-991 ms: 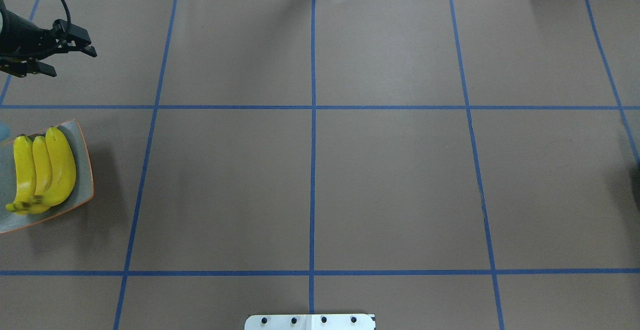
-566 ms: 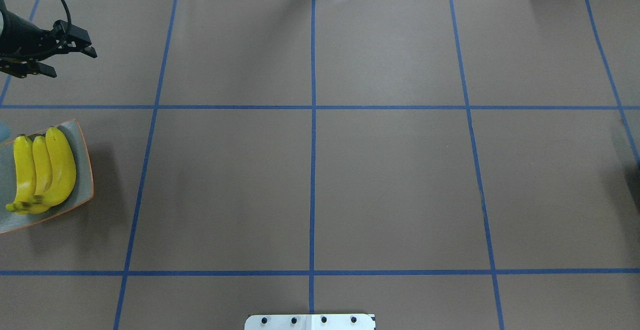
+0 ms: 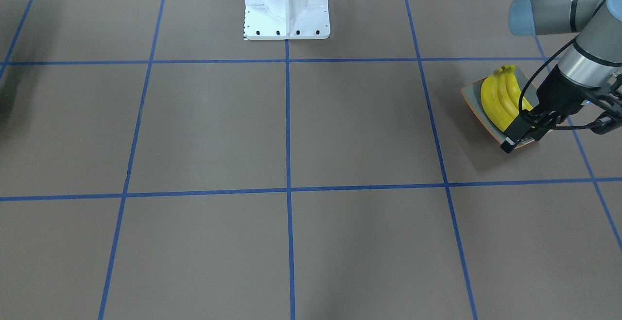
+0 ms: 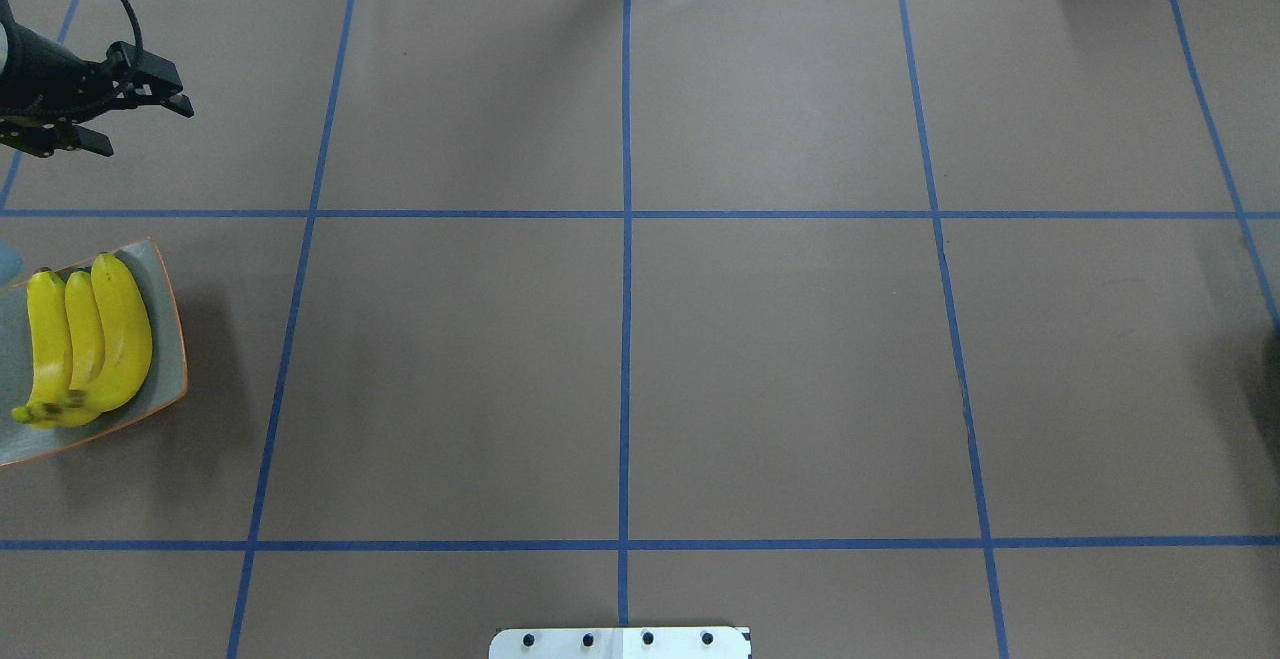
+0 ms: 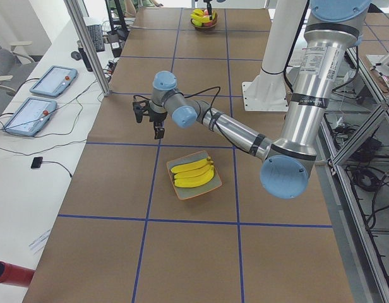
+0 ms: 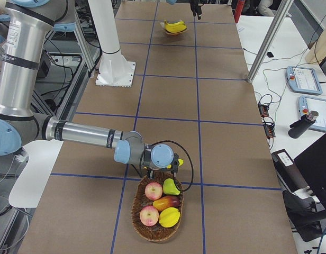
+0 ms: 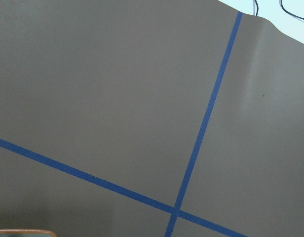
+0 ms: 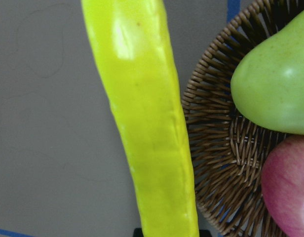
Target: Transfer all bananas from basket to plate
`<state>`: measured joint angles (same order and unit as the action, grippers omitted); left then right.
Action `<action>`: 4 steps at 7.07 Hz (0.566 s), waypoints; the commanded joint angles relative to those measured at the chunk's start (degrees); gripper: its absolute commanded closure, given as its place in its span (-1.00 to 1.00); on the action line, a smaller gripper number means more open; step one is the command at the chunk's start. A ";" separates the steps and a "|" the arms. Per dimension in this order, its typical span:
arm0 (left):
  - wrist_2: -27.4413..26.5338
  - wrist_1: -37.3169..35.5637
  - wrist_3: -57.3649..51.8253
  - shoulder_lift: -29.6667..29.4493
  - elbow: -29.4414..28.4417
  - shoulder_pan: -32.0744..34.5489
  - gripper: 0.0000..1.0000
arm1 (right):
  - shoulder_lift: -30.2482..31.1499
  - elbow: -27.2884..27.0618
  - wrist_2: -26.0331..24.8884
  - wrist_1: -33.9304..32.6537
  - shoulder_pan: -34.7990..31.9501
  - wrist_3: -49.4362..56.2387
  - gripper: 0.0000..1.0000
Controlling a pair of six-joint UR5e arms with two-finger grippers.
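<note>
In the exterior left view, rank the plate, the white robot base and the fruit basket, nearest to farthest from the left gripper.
1. plate, close by the left gripper, near end
2. white robot base, mid-table edge
3. fruit basket, far end

basket (image 8: 216, 148): woven wicker, rough | banana (image 8: 147, 123): smooth, glossy | plate (image 4: 168, 364): glossy | table cover (image 4: 780, 359): matt paper

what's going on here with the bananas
Three bananas lie on the plate at the robot's left, with the left gripper hovering open beyond it, apart from the plate. The right arm is at the fruit basket, where a fourth banana fills its wrist view beside the rim. That banana is gripped.
</note>
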<state>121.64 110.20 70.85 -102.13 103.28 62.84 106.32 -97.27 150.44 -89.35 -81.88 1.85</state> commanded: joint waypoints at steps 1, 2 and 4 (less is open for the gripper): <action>0.00 1.85 -0.10 0.00 -1.23 -0.09 -1.00 | -0.66 -3.61 -2.42 -0.04 -1.70 0.00 1.00; 0.09 3.00 -0.01 0.00 -1.68 -0.26 -1.00 | -4.94 -3.80 -2.78 -2.56 -1.88 -0.09 1.00; 0.09 3.18 0.08 -0.17 -2.29 -1.66 -1.00 | -22.20 -4.07 -8.38 -20.24 -0.05 -0.09 1.00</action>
<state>121.72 113.13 70.89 -102.20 101.42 62.16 94.50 -101.15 145.43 -99.15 -83.16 1.77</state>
